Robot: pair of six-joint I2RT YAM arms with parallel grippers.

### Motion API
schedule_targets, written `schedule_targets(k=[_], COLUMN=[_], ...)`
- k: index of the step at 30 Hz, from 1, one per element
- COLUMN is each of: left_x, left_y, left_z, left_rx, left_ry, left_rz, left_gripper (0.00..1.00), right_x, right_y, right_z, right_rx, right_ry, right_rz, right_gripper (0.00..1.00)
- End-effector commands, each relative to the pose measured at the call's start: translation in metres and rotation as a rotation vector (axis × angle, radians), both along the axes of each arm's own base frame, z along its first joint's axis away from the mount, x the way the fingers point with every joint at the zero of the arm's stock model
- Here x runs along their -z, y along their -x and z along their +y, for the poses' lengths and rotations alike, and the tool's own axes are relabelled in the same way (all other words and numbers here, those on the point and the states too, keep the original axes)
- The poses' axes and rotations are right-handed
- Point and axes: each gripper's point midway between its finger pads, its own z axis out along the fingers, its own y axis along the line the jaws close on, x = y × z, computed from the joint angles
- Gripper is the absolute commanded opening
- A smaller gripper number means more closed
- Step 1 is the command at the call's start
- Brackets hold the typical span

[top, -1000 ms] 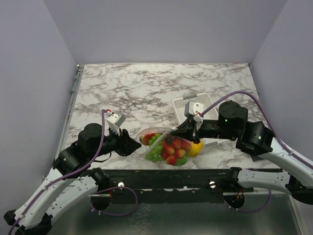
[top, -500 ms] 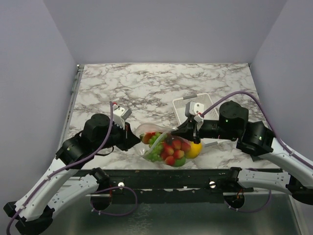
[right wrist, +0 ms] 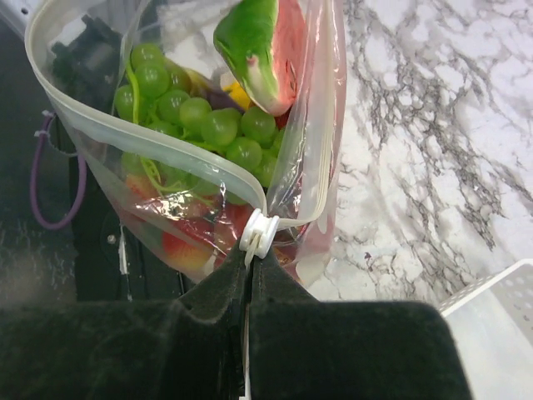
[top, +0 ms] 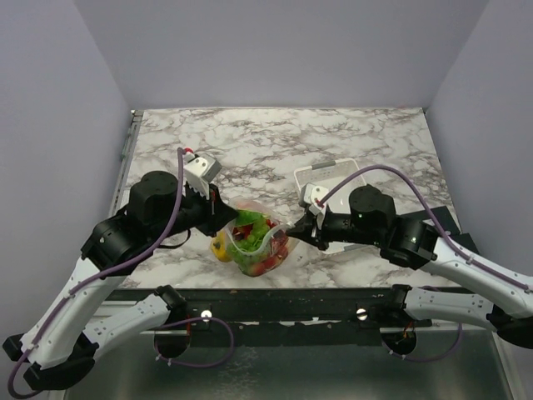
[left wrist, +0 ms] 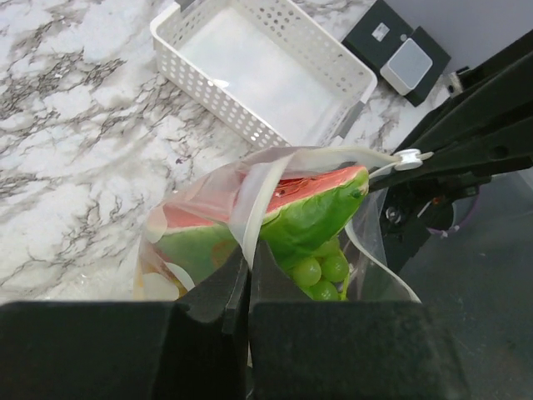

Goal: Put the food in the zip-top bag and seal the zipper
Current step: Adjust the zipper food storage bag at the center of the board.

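Near the front edge of the counter (top: 250, 142), the zip-top bag (top: 254, 242) hung between the two arms with its mouth up and gaping. The left end effector (left wrist: 248, 267) was clenched on the bag's rim at one side. The right end effector (right wrist: 248, 268) was pinched shut on the zipper (right wrist: 150, 142), right at the small white slider (right wrist: 258, 236) on the opposite end.

Held from both ends like this, the mouth was stretched along its length and the load sagged into the pouch. That looked like the set-up for drawing the slider across, with the left grip as the anchor to pull against.

Inside, the watermelon slice (right wrist: 262, 50) sat highest, poking toward the opening. The green grapes (right wrist: 216, 117) lay beneath it, red strawberries (right wrist: 183, 246) lower still, and a yellow piece (top: 221, 247) showed through the wall at the low left. The white basket (top: 350, 171) stood behind the right arm, apart from the bag.

A second earlier the bag had hung from the right end effector above the counter, its food spread toward the right with the yellow piece at the far right end. The left end effector had sat lower. Since then the left arm had risen, the right arm had come down, and the bag had been tipped upright and carried left. The zipper was not yet closed.
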Motion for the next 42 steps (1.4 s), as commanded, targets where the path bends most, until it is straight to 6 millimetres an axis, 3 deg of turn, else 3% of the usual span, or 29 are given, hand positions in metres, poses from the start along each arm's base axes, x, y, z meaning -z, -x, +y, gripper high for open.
schedule_targets(k=[1, 4, 8, 10, 12, 14, 18, 21, 23, 28, 30, 31, 33, 35, 37, 38, 40, 42], left_x=[-0.013, 0.025, 0.119, 0.152, 0.148, 0.117, 0.042, 0.016, 0.028, 0.117, 0.129, 0.118, 0.078, 0.031, -0.001, -0.007, 0.002, 0.037], left_y=[-0.013, -0.015, -0.015, -0.014, -0.02, -0.031, -0.046, -0.046, -0.047, -0.048, -0.046, -0.048, -0.05, -0.05, -0.049, -0.05, -0.053, -0.057], left_z=[0.006, 0.006, 0.006, 0.008, 0.012, 0.014, 0.016, 0.019, 0.025, 0.022, 0.013, 0.009, 0.002, 0.0, 0.003, 0.006, 0.013, 0.019], left_rx=[-0.059, -0.087, -0.172, -0.223, -0.255, -0.284, -0.29, -0.298, -0.326, -0.351, -0.308, -0.299, -0.272, -0.255, -0.255, -0.264, -0.301, -0.35], left_ry=[-0.019, -0.055, -0.1, -0.113, -0.13, -0.116, -0.088, -0.044, -0.051, -0.16, -0.17, -0.15, -0.077, -0.002, 0.043, 0.049, 0.026, -0.034], left_rz=[-0.056, 0.022, 0.224, 0.298, 0.288, 0.217, 0.074, 0.02, 0.022, 0.166, 0.201, 0.188, 0.127, 0.049, -0.008, -0.022, -0.025, 0.019], left_gripper=[0.0, 0.0, 0.0, 0.0, 0.0, 0.0, 0.0, 0.0, 0.0, 0.0, 0.0, 0.0, 0.0, 0.0, 0.0, 0.0, 0.0, 0.0], right_x=[-0.033, -0.009, 0.06, 0.085, 0.089, 0.073, 0.004, -0.018, -0.004, 0.074, 0.083, 0.079, 0.055, 0.019, -0.012, -0.023, -0.031, -0.015], right_y=[-0.016, -0.024, -0.036, -0.039, -0.041, -0.043, -0.053, -0.053, -0.057, -0.068, -0.071, -0.071, -0.07, -0.069, -0.065, -0.063, -0.061, -0.064], right_z=[0.008, 0.012, 0.017, 0.02, 0.023, 0.024, 0.019, 0.012, 0.009, 0.008, 0.009, 0.01, 0.011, 0.009, 0.005, 0.003, 0.0, 0.001], right_rx=[0.071, 0.117, 0.194, 0.209, 0.211, 0.201, 0.23, 0.241, 0.271, 0.372, 0.385, 0.38, 0.364, 0.356, 0.343, 0.336, 0.337, 0.353], right_ry=[-0.128, -0.133, -0.068, -0.036, -0.018, -0.005, -0.072, -0.107, -0.101, -0.04, -0.02, -0.016, -0.022, -0.076, -0.139, -0.167, -0.203, -0.195], right_rz=[-0.065, -0.044, 0.037, 0.062, 0.067, 0.047, -0.063, -0.104, -0.099, -0.008, 0.003, 0.004, -0.005, -0.043, -0.077, -0.087, -0.095, -0.087], right_gripper=[0.01, 0.01, 0.01, 0.01, 0.01, 0.01, 0.01, 0.01, 0.01, 0.01, 0.01, 0.0, 0.01, 0.01, 0.01, 0.01, 0.01, 0.01])
